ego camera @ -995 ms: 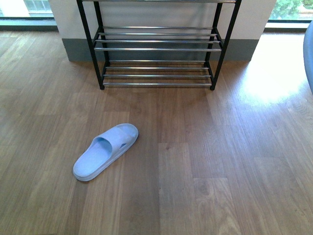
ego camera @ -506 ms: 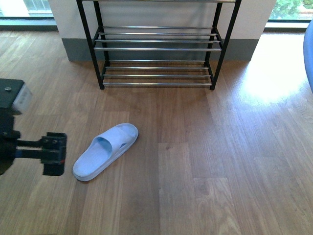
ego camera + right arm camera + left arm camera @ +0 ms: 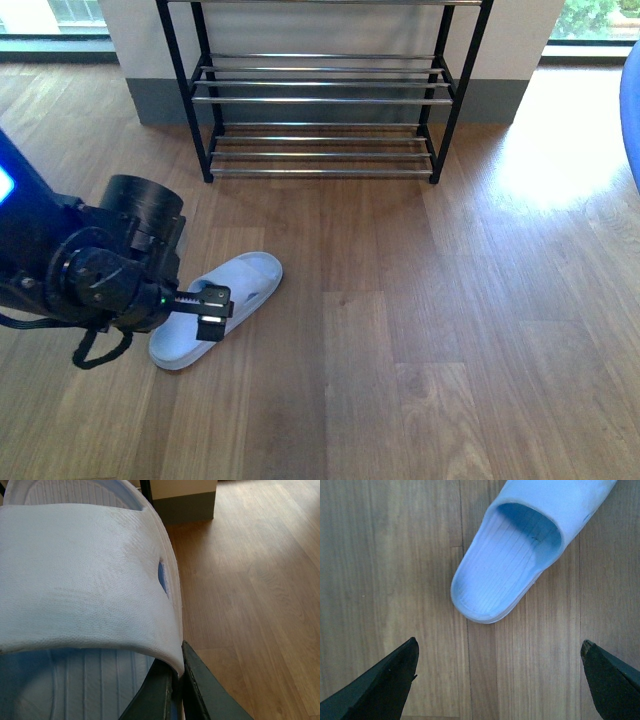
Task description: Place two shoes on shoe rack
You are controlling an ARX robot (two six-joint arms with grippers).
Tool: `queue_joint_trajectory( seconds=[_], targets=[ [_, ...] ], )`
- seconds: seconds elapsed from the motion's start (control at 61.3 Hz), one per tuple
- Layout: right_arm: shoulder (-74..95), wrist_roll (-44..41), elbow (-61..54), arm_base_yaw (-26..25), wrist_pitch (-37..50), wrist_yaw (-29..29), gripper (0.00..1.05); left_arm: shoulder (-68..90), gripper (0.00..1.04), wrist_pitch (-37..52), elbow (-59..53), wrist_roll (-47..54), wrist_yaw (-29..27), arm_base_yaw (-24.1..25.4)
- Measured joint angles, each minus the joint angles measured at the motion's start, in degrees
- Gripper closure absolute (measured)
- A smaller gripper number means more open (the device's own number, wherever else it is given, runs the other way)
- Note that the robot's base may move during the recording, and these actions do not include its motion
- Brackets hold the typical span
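Note:
A pale blue slide lies on the wooden floor in front of the shoe rack, toe pointing toward the rack. My left gripper hovers over its heel end, open. In the left wrist view the slide lies just ahead of the wide-apart fingertips, with bare floor between them. My right gripper is shut on the strap edge of a second pale blue slide, held up above the floor. This gripper does not show in the front view.
The rack has black side frames and chrome bars and stands against a wall with a grey skirting. A blue shape cuts in at the right edge of the front view. Wooden floor stretches right of the slide.
My left arm came into the front view from the left edge and moved right. Its open gripper now sits over the heel of the slide on the floor. The slide has not moved.

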Motion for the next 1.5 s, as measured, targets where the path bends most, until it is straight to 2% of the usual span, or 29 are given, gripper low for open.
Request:
queue_joint_trajectory(
  seconds=[0.31,0.538,0.702,1.126,1.289,1.501],
  targets=[
    [0.00,0.00,0.00,-0.02,0.00,0.00,1.03,11.37,0.09,-4.28,15.78,2.10,-2.34,-0.90],
    [0.00,0.02,0.00,0.00,0.00,0.00,1.03,18.56,0.09,-7.76,26.29,5.79,3.26,-4.00],
    [0.00,0.00,0.00,0.00,0.00,0.00,1.03,21.44,0.09,-9.88,30.49,6.05,2.80,-5.33],
    [0.00,0.00,0.00,0.00,0.00,0.00,1.03,26.36,0.10,-11.02,36.37,5.90,1.27,-5.09],
    [0.00,0.00,0.00,-0.02,0.00,0.00,1.03,27.74,0.30,-11.39,38.27,5.64,0.87,-5.09],
    [0.00,0.02,0.00,0.00,0.00,0.00,1.03,29.24,0.65,-11.76,39.85,5.03,0.59,-5.07]
  ],
)
